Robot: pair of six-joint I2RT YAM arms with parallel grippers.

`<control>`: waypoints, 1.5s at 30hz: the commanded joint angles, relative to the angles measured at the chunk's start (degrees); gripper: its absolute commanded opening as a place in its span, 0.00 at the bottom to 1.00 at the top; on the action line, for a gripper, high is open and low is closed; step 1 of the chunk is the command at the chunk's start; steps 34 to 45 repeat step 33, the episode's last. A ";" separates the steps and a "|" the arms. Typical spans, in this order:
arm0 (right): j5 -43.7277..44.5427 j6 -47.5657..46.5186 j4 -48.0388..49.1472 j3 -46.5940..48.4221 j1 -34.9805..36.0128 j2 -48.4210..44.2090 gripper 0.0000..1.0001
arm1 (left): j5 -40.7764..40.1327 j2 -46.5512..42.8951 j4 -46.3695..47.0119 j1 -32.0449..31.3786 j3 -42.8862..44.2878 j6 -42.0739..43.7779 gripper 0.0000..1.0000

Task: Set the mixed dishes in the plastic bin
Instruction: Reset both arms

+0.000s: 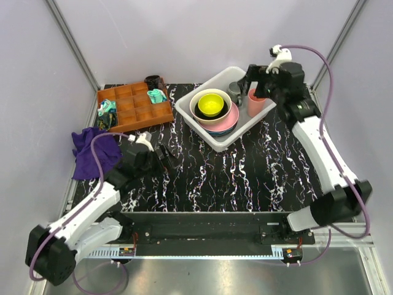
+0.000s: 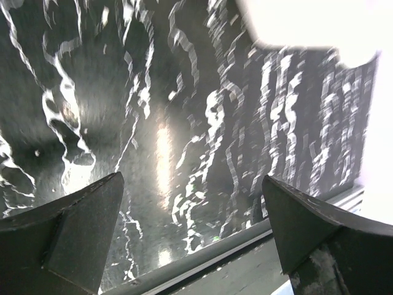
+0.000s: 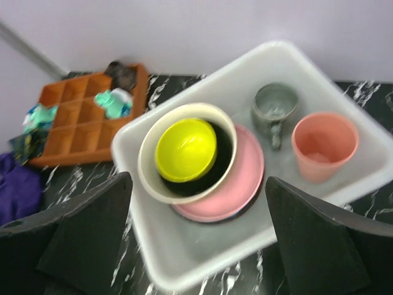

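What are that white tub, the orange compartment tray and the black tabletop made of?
The white tub looks like plastic: milky, slightly translucent, with rounded moulded corners. The compartment tray looks like matte orange-brown wood, though grain is too small to see. The tabletop is glossy black with white veins, marble or a printed imitation; it reflects the lights.

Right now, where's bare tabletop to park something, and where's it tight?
Free: the marble between the left gripper and the plastic bin, and the wide patch from there to the right arm. Tight: inside the bin, and back-left around the wooden tray and purple cloth.
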 commanded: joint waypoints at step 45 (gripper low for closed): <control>19.15 26.28 -13.78 -47.57 31.60 -46.87 1.00 | -26.81 -40.13 -30.96 0.04 3.95 -0.70 0.99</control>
